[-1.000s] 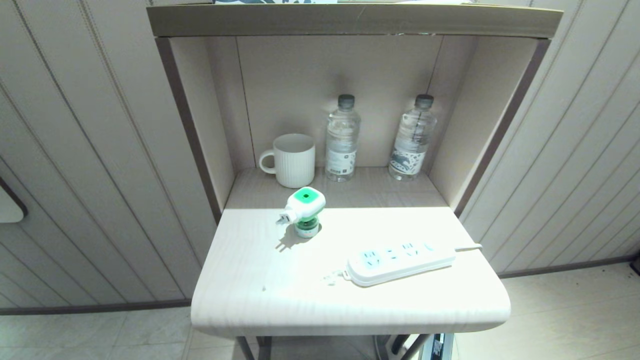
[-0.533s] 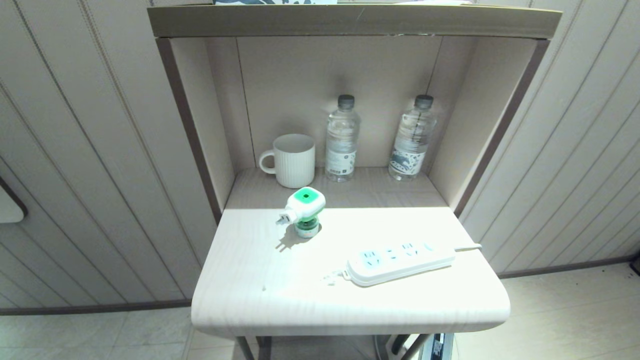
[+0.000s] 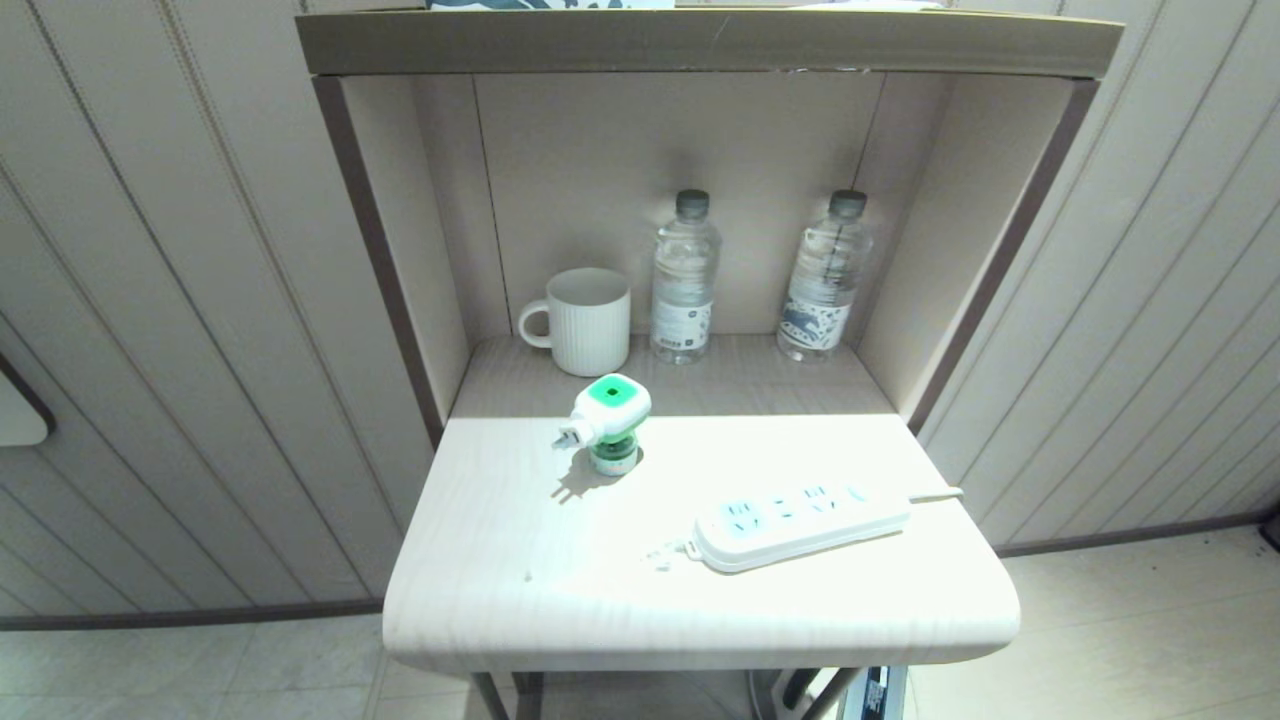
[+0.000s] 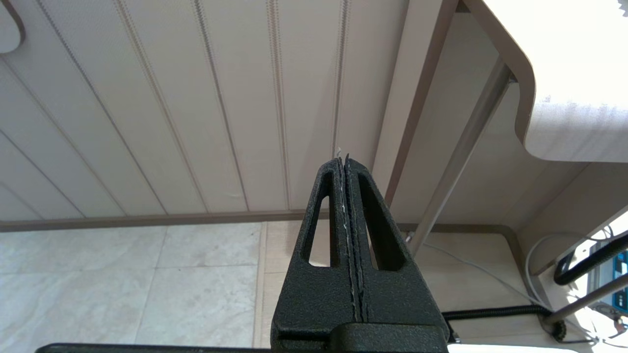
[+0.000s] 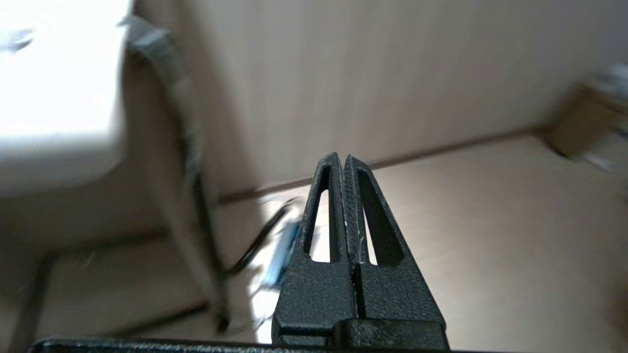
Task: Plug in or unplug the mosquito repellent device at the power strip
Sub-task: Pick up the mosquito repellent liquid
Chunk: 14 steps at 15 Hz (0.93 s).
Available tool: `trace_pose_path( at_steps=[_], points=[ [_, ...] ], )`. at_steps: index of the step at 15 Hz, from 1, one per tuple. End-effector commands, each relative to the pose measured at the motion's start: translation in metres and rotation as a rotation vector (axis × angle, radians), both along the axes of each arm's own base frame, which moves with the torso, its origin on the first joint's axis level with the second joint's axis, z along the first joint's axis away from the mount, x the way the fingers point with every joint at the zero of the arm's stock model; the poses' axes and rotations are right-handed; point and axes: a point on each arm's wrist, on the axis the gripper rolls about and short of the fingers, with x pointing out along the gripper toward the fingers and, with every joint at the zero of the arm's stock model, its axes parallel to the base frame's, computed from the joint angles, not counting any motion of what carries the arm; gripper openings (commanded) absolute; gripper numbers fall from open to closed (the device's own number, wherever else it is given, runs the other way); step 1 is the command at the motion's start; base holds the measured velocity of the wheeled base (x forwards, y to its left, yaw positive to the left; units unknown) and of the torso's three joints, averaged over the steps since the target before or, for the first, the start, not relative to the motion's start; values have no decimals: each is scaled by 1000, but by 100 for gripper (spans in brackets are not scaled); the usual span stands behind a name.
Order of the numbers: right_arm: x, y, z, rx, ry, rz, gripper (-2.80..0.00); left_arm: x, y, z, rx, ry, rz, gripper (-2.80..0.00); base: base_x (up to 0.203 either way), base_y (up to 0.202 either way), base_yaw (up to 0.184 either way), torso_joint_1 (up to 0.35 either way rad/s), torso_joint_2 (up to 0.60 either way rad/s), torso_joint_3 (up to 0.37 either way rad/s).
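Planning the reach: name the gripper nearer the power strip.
Right, probably. The power strip lies on the table's right half; the right gripper is below that side, the left gripper below the left corner.

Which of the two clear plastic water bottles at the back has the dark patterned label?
The right-hand clear water bottle, nearest the alcove's right wall. Its label carries a dark swirling pattern; the other bottle, beside the white ribbed mug, wears a white label with small printed marks.

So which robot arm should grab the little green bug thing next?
Probably the left: the mosquito repellent device stands unplugged on the robot's left, the power strip on its right. Both grippers are shut, below the table.
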Motion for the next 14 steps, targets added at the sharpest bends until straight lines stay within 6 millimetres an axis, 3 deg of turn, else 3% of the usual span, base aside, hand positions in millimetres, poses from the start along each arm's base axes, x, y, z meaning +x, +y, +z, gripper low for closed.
trace_pose_path(
  at_steps=[1,4,7,14],
  points=[
    [9,5,-25,-54,91,209,-280,0,0,0,0,3,0,-280,0,0,0,0,0,0],
    [21,6,-40,-50,28,287,-280,0,0,0,0,3,1,-280,0,0,0,0,0,0],
    [21,6,-41,44,11,266,-280,0,0,0,0,3,1,-280,0,0,0,0,0,0],
    [21,6,-41,43,10,264,-280,0,0,0,0,1,0,-280,0,0,0,0,0,0]
  ],
)
